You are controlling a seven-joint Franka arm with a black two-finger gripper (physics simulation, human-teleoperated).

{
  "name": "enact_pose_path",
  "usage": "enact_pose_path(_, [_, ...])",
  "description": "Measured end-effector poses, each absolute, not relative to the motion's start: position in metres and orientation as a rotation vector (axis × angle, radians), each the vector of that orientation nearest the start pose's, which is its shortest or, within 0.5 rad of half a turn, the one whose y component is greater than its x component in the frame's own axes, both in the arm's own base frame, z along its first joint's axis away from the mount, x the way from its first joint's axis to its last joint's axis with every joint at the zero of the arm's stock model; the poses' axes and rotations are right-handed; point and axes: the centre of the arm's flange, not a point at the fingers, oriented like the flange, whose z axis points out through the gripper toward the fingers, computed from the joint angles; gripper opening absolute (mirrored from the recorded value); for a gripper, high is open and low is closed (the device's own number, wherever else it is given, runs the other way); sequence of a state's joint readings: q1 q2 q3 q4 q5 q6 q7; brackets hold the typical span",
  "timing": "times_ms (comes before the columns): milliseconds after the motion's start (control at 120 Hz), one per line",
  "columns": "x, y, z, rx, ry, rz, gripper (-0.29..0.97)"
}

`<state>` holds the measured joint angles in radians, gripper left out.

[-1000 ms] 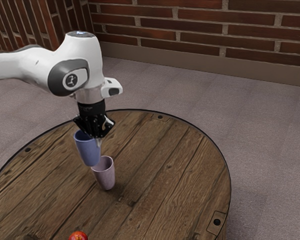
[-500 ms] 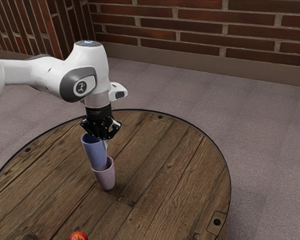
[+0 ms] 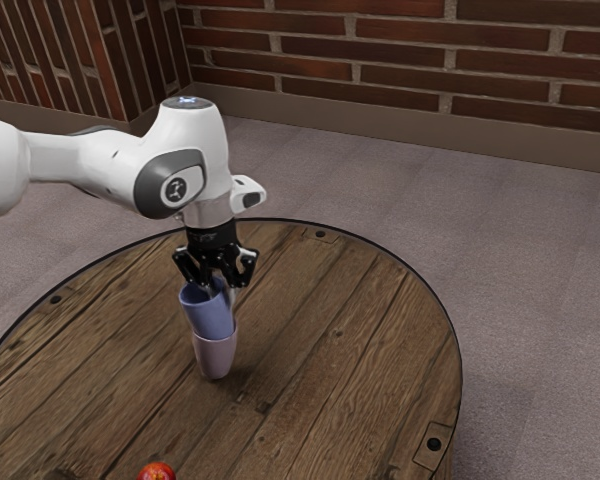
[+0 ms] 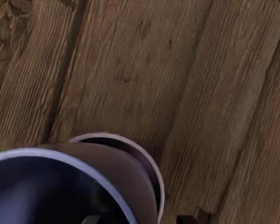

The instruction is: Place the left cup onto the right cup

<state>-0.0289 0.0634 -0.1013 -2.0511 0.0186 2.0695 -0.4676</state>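
The blue cup point(image 3: 208, 312) stands tilted inside the pink cup point(image 3: 214, 356), which rests upright on the round wooden table point(image 3: 340, 340). My gripper point(image 3: 218, 286) hangs right at the blue cup's rim, open, one finger inside the cup and one outside, astride its wall. In the wrist view the blue cup point(image 4: 60, 186) looms just under my hand, and the pink cup's rim point(image 4: 144, 156) curves around behind it. Two dark fingertips point(image 4: 186, 218) stand apart on either side of the blue wall.
A red apple point(image 3: 157, 471) lies near the table's front edge, toward the exterior view's left. The table's rim point(image 3: 450, 340) curves round on the exterior view's right. A brick wall stands behind, with grey floor around.
My hand carried the blue cup toward the exterior view's right and down, from beside the pink cup into it. The fingers have parted from the blue cup's wall.
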Motion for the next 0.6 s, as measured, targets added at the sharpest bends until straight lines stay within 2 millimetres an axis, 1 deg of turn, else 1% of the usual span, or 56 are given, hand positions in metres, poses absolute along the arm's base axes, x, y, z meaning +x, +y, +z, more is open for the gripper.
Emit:
enact_pose_path(83, [0.552, -0.066, 0.406, -3.076, -0.527, 0.058, 0.34])
enact_pose_path(175, [0.551, -0.065, 0.412, -3.074, -0.53, 0.04, 0.46])
enact_pose_path(283, [0.55, -0.067, 0.42, -3.071, -0.522, 0.023, 0.55])
enact_pose_path(408, [0.547, -0.071, 0.441, -3.076, -0.512, -0.024, 0.61])
enact_pose_path(458, [0.551, -0.073, 0.455, -3.083, -0.49, -0.055, 0.62])
enact_pose_path(550, [0.566, -0.078, 0.5, -3.089, -0.431, -0.129, 0.64])
enact_pose_path(600, [0.571, -0.08, 0.517, -3.078, -0.381, -0.147, 0.65])
